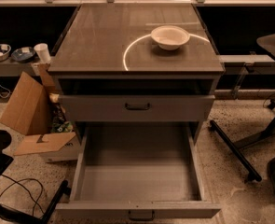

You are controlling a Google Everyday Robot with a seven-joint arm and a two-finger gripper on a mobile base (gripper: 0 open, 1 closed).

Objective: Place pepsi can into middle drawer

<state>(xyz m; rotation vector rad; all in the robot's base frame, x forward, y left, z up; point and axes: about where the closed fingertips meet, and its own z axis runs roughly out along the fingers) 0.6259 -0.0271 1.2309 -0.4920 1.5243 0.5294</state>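
The middle drawer [137,183] stands pulled out, its grey floor open from above; the upper drawer front [174,108] stands over its rear edge; a white bowl [170,36] occupies the middle right of the cabinet top [99,41]; a cardboard box [27,108] crowds the left side; the gripper is out of view.

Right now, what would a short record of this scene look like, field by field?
cabinet top: holds a white bowl at the middle right
upper drawer: pushed in, dark handle on its front
middle drawer: pulled open, bare grey floor showing
pepsi can: not in view
gripper: not in view
floor beside cabinet: open cardboard box at picture left
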